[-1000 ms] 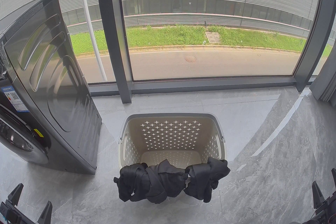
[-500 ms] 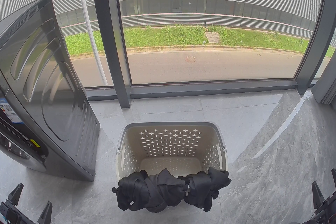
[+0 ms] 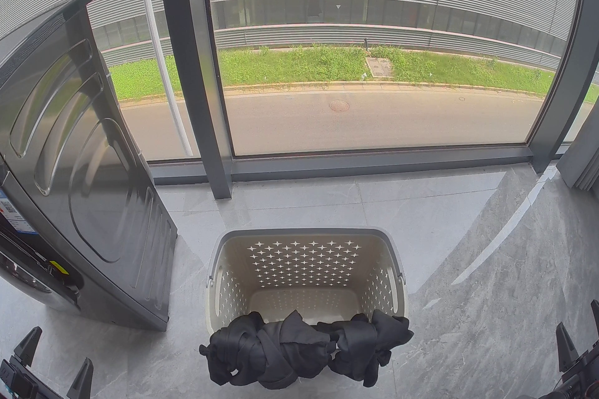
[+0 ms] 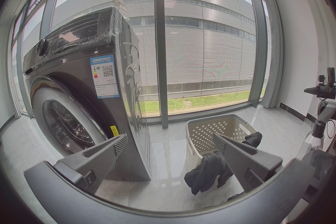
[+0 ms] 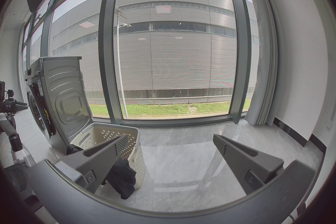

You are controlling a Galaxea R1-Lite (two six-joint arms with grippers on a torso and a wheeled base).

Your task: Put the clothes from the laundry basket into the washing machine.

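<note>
Head view: you're seeing black clothes [image 3: 284, 350] hanging over near rim of laundry basket [image 3: 306, 264] at 6 o'clock; washing machine [image 3: 93, 182] standing at 9 o'clock, near basket; left gripper [image 3: 60, 349] at 7 o'clock, right gripper [image 3: 578, 319] at 5 o'clock, both hovering, fingers spread, gripping nothing.
</note>
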